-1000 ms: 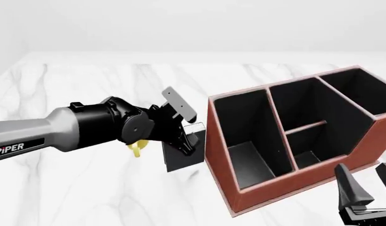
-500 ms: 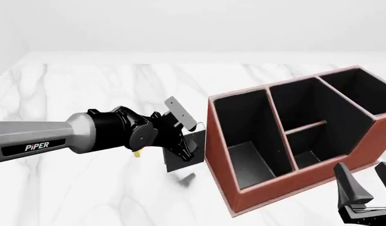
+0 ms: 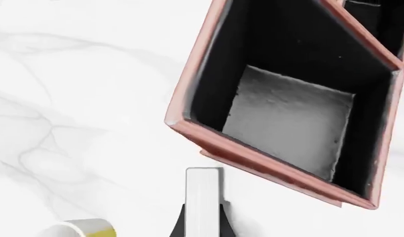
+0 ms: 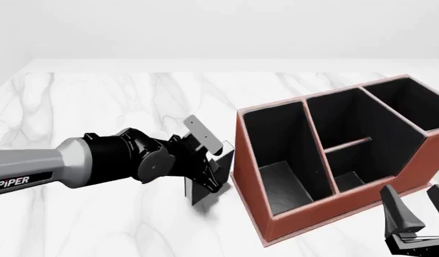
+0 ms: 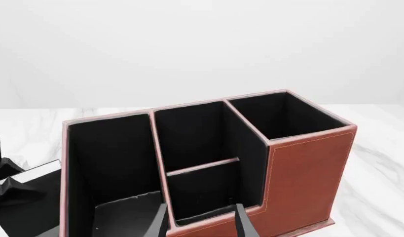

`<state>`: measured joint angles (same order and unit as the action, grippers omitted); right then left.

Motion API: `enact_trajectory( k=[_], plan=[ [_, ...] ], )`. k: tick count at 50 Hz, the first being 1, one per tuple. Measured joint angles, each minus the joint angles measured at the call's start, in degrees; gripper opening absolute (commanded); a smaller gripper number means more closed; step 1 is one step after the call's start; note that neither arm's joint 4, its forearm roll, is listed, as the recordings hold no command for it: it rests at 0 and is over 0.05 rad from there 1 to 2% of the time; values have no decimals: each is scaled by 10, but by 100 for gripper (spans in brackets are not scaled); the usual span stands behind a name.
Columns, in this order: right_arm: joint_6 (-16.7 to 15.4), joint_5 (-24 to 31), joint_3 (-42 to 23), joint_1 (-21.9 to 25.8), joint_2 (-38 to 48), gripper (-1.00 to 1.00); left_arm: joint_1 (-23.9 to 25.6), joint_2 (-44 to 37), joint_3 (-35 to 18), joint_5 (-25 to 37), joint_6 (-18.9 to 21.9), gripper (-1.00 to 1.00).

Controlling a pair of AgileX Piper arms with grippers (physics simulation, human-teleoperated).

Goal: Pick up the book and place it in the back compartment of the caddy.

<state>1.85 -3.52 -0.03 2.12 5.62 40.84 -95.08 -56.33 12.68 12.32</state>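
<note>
left gripper (image 4: 210, 167) clamps the book (image 4: 205, 184), the caddy (image 4: 251, 176) just beyond its fingertips. right gripper (image 4: 418, 214), jaws apart and empty, sits near the caddy's front.

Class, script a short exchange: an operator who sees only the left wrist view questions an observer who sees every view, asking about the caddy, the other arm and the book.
Operator: I see one black cell ahead. Does the caddy have more?
Observer: Yes. The caddy has a long cell, a middle strip split by a divider, and an end cell.
Operator: Where is the right gripper?
Observer: The right gripper hangs open and empty by the caddy's near right corner.
Operator: Where is my book?
Observer: The book, clamped in the left gripper, is beside the caddy's left outer wall, not over any cell.
</note>
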Motion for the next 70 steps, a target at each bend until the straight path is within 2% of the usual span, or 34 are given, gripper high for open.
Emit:
enact_trajectory(
  k=[9,19,25,33,41,53,56,61,70],
  plan=[
    [-2,6,0,0,-8,100,22,80,2,66,-14,-100],
    [-5,16,0,-1,-21,100,34,156,-52,177,2,-100],
    [-7,20,0,-1,-26,100,31,174,-125,259,31,-100],
    [-9,25,0,0,-33,100,38,180,-261,354,61,-100],
    [-10,29,0,1,-38,100,68,140,-403,418,85,-100],
    [-9,25,0,3,-33,100,138,5,-663,482,106,-100],
    [-8,23,0,3,-31,100,153,-29,-711,488,106,-100],
    [-8,19,0,4,-26,100,171,-70,-739,466,105,-100],
    [-8,15,0,4,-21,100,199,-129,-724,401,101,-100]
  ],
)
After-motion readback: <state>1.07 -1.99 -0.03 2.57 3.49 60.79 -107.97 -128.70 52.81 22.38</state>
